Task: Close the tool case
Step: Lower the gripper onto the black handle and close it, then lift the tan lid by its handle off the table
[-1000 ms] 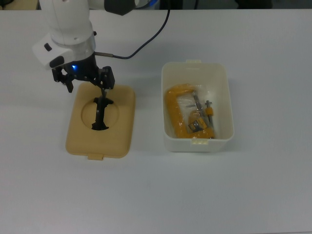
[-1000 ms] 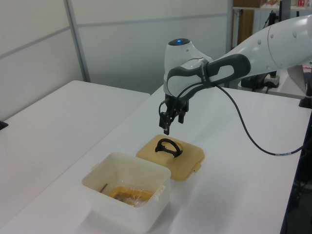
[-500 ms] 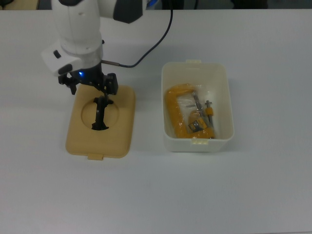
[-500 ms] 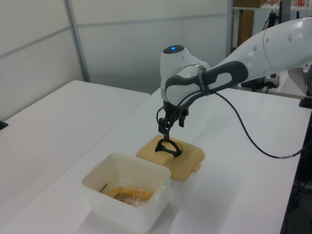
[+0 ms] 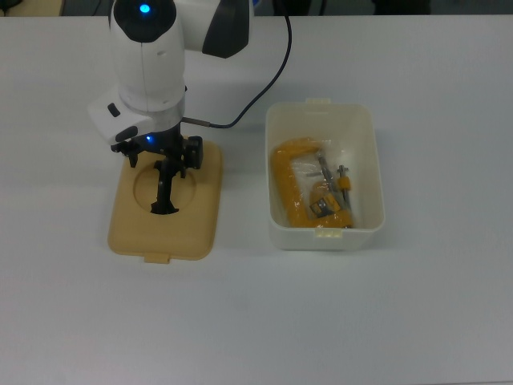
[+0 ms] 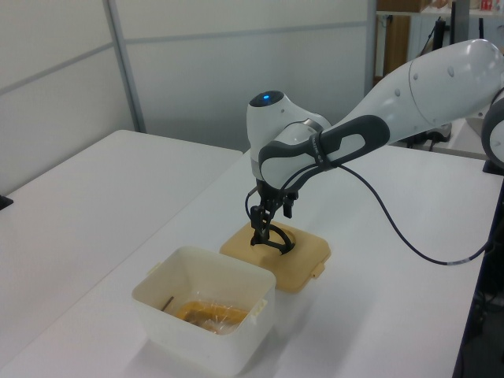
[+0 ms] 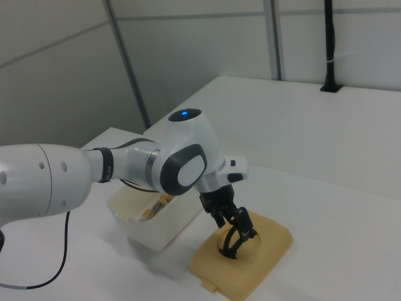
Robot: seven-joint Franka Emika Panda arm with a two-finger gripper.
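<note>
In the top view, the white translucent box (image 5: pixel 325 175) sits on the white table (image 5: pixel 449 305) at about 3 o'clock from the lid (image 5: pixel 166 202), the two well apart. The box stands open. Inside it lies an orange clamp (image 5: pixel 303 184), its C-shaped frame along the box's 9 o'clock side and its screw toward 3 o'clock, with some clear wrapping around it.

The tan lid lies flat on the table, a small latch tab at its 6 o'clock edge. Its black handle (image 5: pixel 166 191) stands upright in the round recess.

At the lid's 12 o'clock end the gripper (image 5: pixel 167 164) is down at the top of the handle. Its fingers sit on either side of the handle's upper arc, wide apart; they are not yet pinching it. A black cable (image 5: pixel 264 68) runs from the wrist toward 1 o'clock.
</note>
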